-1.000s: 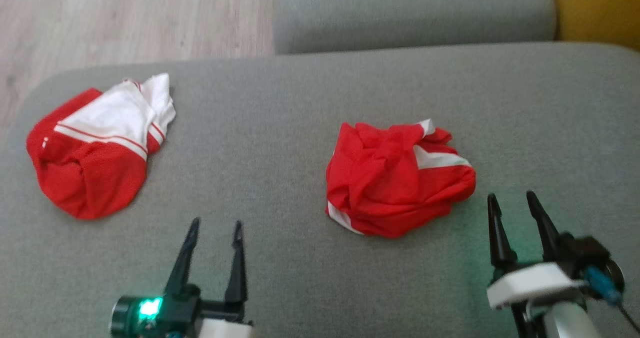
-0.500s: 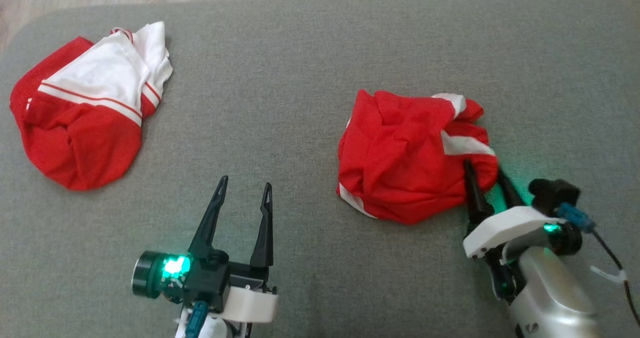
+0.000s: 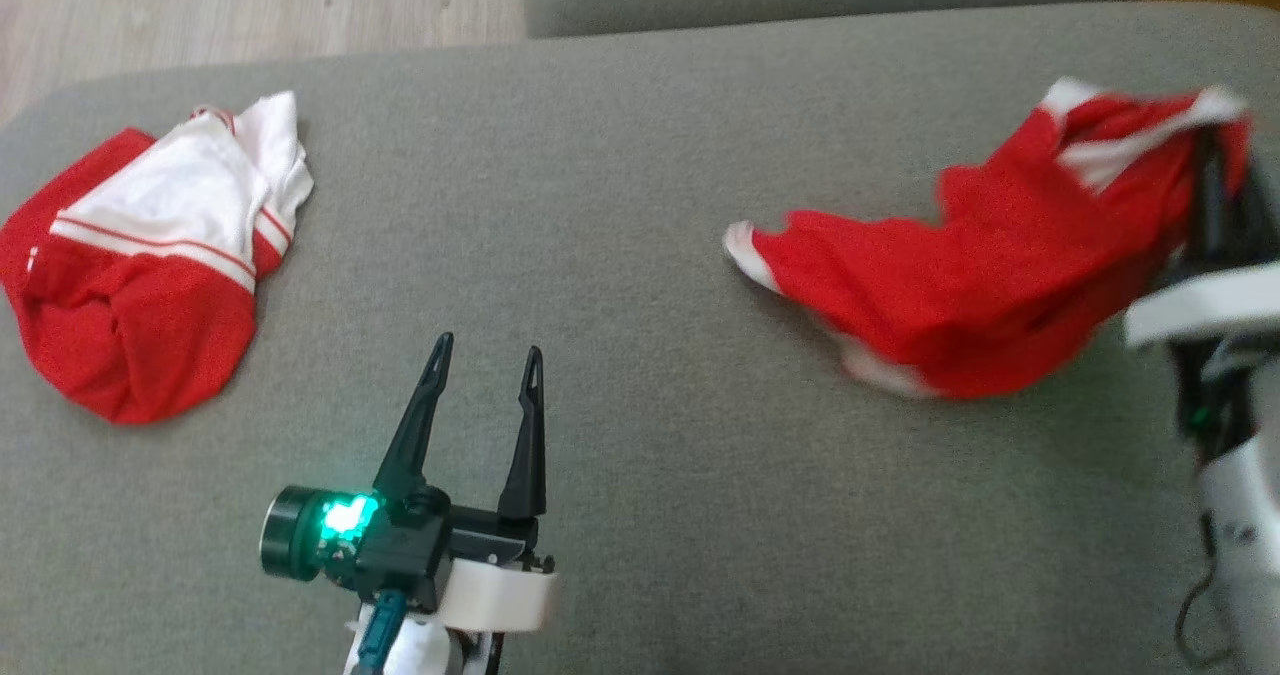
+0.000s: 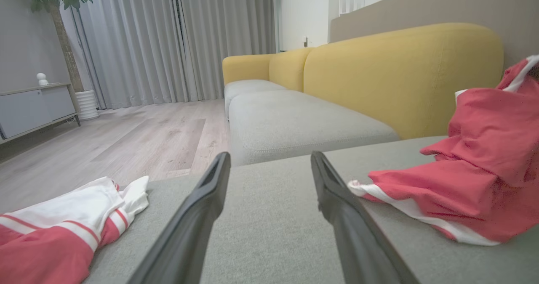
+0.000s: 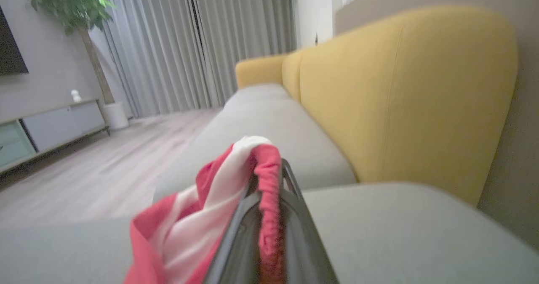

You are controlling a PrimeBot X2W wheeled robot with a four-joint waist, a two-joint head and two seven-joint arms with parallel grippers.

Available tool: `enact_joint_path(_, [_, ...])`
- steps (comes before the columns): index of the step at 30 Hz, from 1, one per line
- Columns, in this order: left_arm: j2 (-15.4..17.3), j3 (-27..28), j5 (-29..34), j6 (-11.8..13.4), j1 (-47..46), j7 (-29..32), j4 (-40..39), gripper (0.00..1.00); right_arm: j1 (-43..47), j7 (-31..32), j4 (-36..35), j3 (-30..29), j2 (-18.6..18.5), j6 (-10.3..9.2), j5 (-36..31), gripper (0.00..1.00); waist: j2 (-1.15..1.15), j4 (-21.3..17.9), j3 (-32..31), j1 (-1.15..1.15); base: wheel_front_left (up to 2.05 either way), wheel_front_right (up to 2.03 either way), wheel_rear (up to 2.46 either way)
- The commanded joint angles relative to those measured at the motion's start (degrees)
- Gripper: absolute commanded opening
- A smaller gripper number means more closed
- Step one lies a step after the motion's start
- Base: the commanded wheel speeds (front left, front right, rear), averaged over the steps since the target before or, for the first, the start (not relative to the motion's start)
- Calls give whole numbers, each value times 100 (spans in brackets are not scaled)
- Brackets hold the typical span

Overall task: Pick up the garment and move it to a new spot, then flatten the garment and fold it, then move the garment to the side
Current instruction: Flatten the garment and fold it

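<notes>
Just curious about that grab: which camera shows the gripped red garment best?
Head view: the gripped garment shows whole, from cushion up to the right pincer. Left wrist view crops its held end; right wrist view shows one pinched fold.

Counted two red-and-white pieces on one grey seat cushion (image 3: 620, 155), a bunched garment (image 3: 140, 265) near its left edge and a stretched garment (image 3: 980, 275) near its right edge, plus two grippers, left gripper (image 3: 488, 347) and right gripper (image 5: 271, 183), and one potted plant (image 5: 69, 6).
</notes>
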Motion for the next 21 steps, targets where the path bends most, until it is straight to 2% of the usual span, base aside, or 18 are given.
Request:
enact_joint_path(1, [-20,194,-74,-20,-106,-46,-242,100,-432,-37,-490,49,-125,39,-109,0,0,-95,-156,0,0,0,0])
enact_joint_path(4, [-20,202,-158,-72,-68,-46,-287,100,-652,-37,-958,137,-140,39,-279,0,0,-121,-257,0,0,0,0])
enact_joint_path(8, [-20,182,-201,-109,-28,-46,-276,100,-608,30,-1205,528,72,39,-337,0,0,-100,-310,0,0,0,0])
enact_joint_path(11, [-20,128,-210,-153,-15,-46,-250,100,-279,176,-1287,1046,403,39,-348,0,0,-10,-310,0,0,0,0])
enact_joint_path(15, [-20,41,-250,-207,-35,-46,-197,100,315,220,-1012,1899,894,39,-194,0,0,190,-263,0,0,0,0])
enact_joint_path(20, [-20,13,-351,-278,-72,-46,-116,100,754,145,-510,3169,1143,39,116,0,0,440,-247,0,0,0,0])
enact_joint_path(21, [-20,35,-387,-269,-77,-46,-103,100,779,125,-428,3380,1157,39,140,24,0,475,-251,0,0,0,0])
